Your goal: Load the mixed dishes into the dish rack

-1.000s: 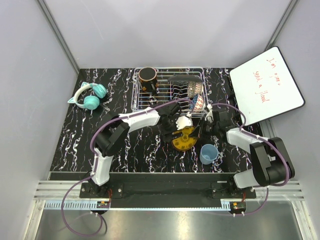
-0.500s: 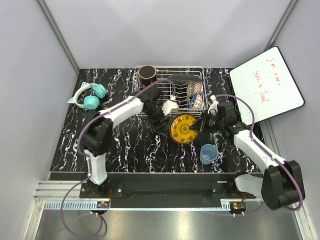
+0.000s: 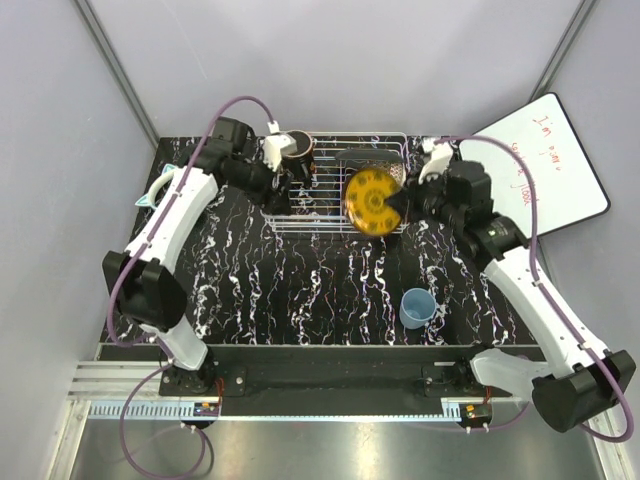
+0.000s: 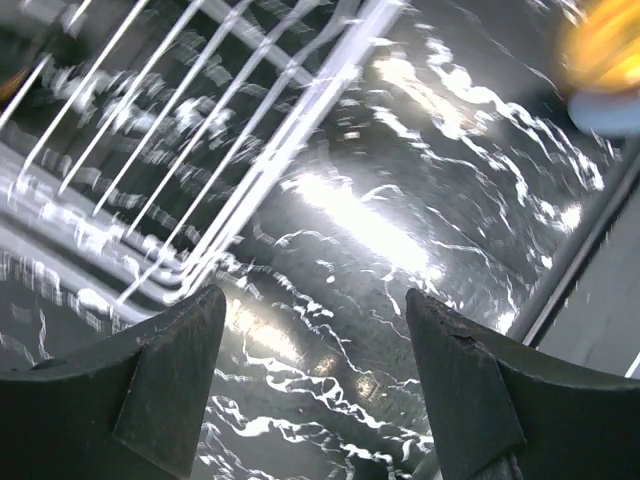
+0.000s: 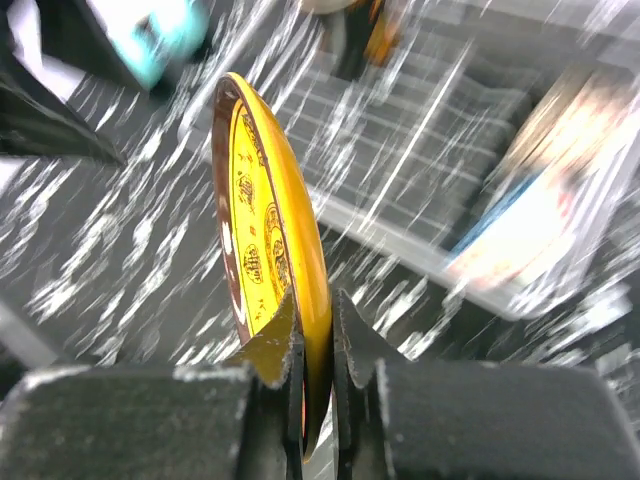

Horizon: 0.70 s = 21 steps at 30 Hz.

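Note:
My right gripper point(image 3: 402, 203) is shut on the rim of the yellow patterned plate point(image 3: 372, 200) and holds it on edge above the right part of the white wire dish rack point(image 3: 300, 214). The right wrist view shows the plate point(image 5: 270, 240) pinched between both fingers, with the rack point(image 5: 420, 130) blurred behind. A dark mug point(image 3: 296, 150) stands in the rack's back left corner. My left gripper point(image 3: 283, 180) is open and empty beside the mug; its wrist view shows rack wires point(image 4: 180, 150) and bare tabletop. A light-blue cup point(image 3: 417, 307) stands on the table in front.
Teal cat-ear headphones point(image 3: 168, 180) lie at the back left, mostly hidden by my left arm. A whiteboard point(image 3: 545, 165) with red writing leans at the right. The table top point(image 3: 270, 290) is black marble. Grey walls close in the back and sides.
My right gripper has lifted the yellow plate off the table and carried it back over the rack. My left arm has swung away to the rack's front left corner.

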Motion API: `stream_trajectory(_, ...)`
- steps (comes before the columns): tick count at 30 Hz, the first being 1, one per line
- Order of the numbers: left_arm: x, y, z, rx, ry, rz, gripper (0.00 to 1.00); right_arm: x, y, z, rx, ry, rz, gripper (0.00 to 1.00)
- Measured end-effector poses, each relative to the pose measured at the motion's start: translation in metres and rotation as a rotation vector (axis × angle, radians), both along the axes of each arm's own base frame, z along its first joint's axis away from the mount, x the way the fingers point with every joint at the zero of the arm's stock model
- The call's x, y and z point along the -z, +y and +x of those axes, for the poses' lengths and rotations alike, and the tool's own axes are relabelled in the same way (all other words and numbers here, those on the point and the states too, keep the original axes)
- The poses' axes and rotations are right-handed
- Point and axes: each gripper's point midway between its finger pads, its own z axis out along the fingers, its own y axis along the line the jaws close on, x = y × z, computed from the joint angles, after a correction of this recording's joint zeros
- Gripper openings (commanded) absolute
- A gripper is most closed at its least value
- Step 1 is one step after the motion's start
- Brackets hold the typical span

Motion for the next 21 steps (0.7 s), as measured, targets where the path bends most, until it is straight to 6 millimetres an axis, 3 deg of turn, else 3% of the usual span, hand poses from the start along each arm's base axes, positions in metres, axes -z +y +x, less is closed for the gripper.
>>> stream_trajectory(3, 0.016, 0.021, 0.022, -0.151, 0.071, 0.002, 0.74, -0.041, -0.007, 0.021, 0.038, -0.188, -0.065, 0.0)
stream_trajectory(5, 0.031, 0.033, 0.037, -0.245, 0.121, 0.012, 0.74, -0.051, -0.008, 0.029, 0.046, -0.289, -0.131, 0.0)
stream_trajectory(9, 0.057, 0.038, 0.055, -0.362, 0.195, 0.019, 0.74, -0.05, -0.003, 0.038, -0.004, -0.454, -0.29, 0.0)
stream_trajectory(15, 0.06, 0.042, 0.079, -0.464, 0.145, 0.017, 0.74, -0.044, 0.004, 0.059, -0.054, -0.598, -0.517, 0.0)
stream_trajectory(21, 0.072, 0.064, 0.099, -0.574, 0.097, 0.033, 0.73, -0.027, 0.016, 0.074, -0.132, -0.655, -0.699, 0.0)
